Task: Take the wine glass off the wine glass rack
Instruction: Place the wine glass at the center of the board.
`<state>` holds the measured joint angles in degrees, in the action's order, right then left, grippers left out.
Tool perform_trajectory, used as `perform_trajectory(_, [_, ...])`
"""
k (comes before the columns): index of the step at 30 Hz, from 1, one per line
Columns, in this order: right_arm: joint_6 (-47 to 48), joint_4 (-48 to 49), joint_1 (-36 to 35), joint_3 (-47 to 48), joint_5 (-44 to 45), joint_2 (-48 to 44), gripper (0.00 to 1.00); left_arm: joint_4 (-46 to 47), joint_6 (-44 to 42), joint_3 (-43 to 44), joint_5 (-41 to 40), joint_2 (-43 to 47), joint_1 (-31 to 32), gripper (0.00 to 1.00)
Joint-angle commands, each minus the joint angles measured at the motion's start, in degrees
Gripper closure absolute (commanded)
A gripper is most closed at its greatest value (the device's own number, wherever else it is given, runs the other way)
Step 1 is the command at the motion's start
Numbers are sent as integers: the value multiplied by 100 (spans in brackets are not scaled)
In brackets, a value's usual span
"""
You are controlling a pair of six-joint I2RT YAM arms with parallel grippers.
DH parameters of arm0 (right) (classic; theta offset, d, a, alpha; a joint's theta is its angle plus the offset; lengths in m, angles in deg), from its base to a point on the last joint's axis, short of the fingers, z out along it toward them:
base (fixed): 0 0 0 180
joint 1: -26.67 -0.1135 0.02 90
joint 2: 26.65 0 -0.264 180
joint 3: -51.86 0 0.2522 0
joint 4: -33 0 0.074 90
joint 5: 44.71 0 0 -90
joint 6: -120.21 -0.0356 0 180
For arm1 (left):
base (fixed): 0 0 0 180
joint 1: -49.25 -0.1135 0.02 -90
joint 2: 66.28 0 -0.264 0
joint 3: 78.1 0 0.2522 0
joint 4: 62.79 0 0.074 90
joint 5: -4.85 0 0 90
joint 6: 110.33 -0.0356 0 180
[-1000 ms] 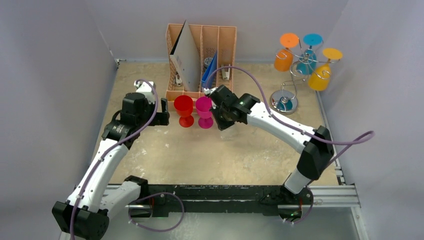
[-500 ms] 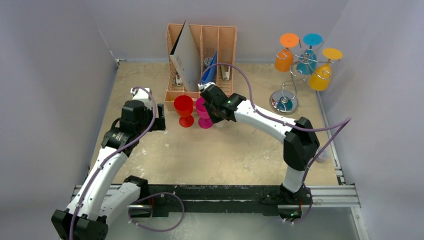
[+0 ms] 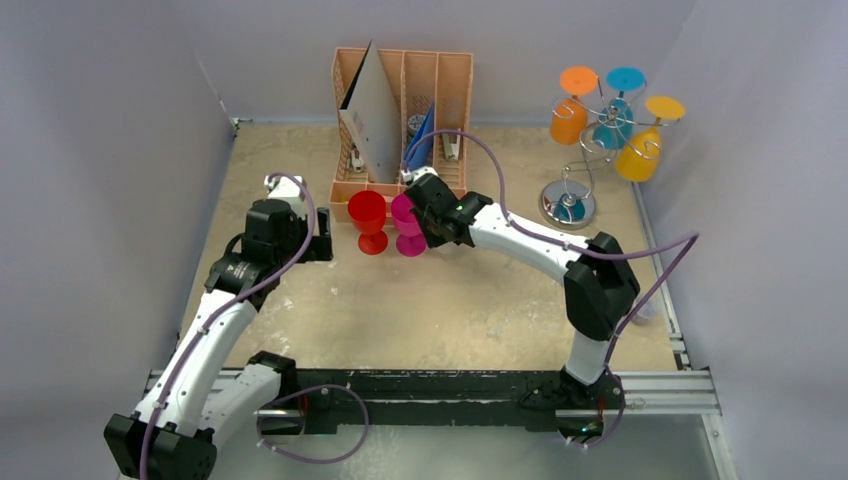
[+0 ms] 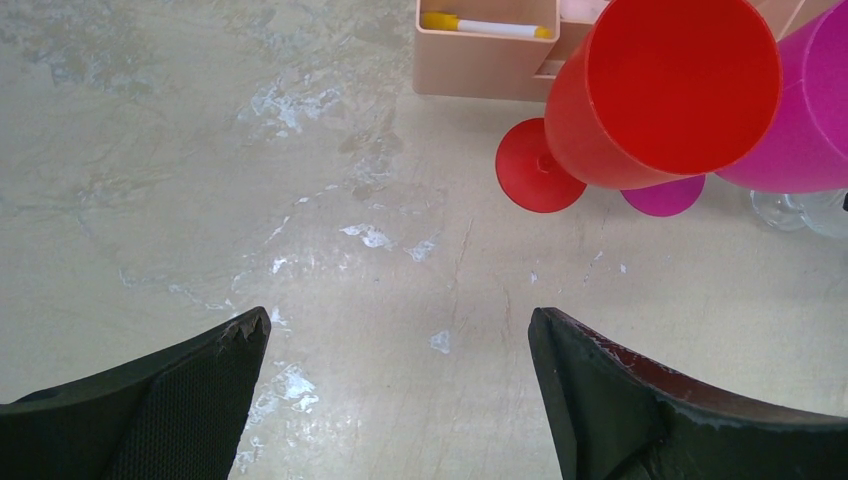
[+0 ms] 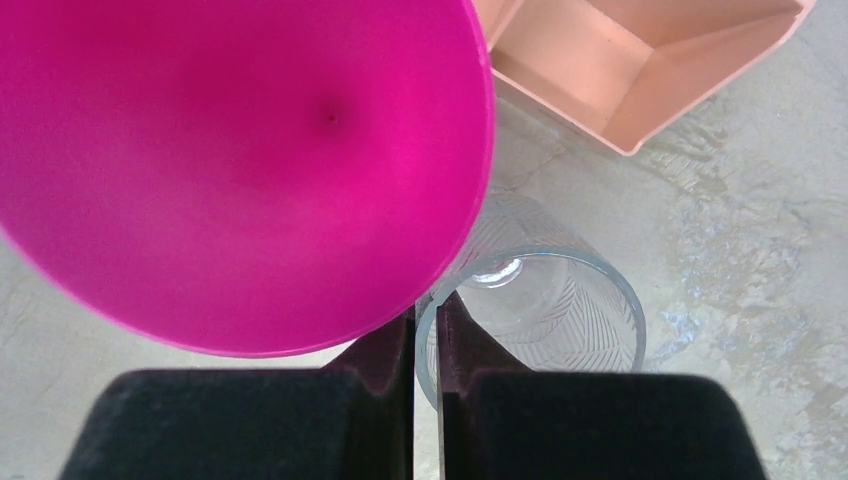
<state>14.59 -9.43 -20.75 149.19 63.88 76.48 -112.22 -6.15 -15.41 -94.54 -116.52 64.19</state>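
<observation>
While the right pincer seemingly pinches the clear glass beside the magenta glass and red glass, the left pincer gapes, and three glasses hang on the rack far to the right.

The peach organiser contrasts with a red glass, magenta glass and clear line-etched glass.
</observation>
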Motion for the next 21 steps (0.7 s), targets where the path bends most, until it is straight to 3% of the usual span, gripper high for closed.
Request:
perform_trajectory(1, [-94, 215, 135, -25, 79, -37, 100, 166, -63, 67, 176, -34, -35, 0])
perform_trajectory(21, [-184, 109, 470, 149, -564, 150, 100, 156, -90, 105, 208, -127, -30, 0])
